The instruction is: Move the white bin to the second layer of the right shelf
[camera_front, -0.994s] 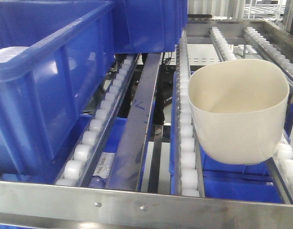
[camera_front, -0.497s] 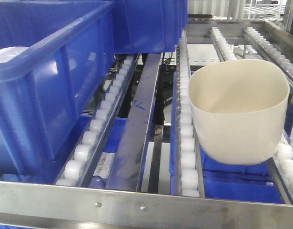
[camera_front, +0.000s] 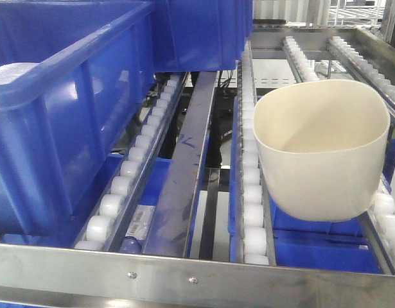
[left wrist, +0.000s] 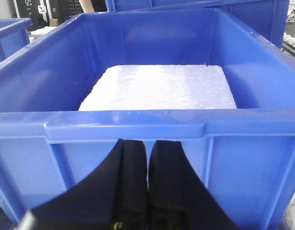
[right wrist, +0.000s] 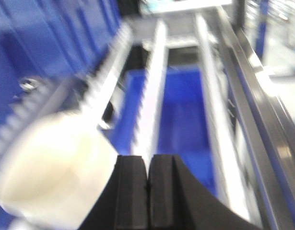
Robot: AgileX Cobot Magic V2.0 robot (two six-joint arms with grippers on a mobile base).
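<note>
A: Largest item first?

B: The blue crate (camera_front: 62, 109), well left of the white bin (camera_front: 322, 151) in the front view. Its left side and near end are cut off by the frame. The left wrist view shows a crate holding a white foam slab (left wrist: 159, 87); whether it is the same crate cannot be told.

A: The rack?

B: The right shelf second layer (camera_front: 252, 192) shows roller lanes and a riveted steel front rail (camera_front: 184, 273) just below the white bin in the frame. Its right edge is cropped.

A: Location of the white bin?

B: It sits upright on the roller lanes on the right, open side up, behind the front rail. Its base hides the rollers beneath it, so the exact contact points cannot be made out. More blue crates (camera_front: 313, 247) on the level below the white bin are only partly visible through the lanes.

A: Fingers?

B: Left fingers (left wrist: 147, 182): pressed together, nothing between them, just in front of the crate wall. Right fingers (right wrist: 147, 184): closed against each other, empty. That view is motion-blurred; the white bin (right wrist: 51, 167) is a pale smear to their left.
</note>
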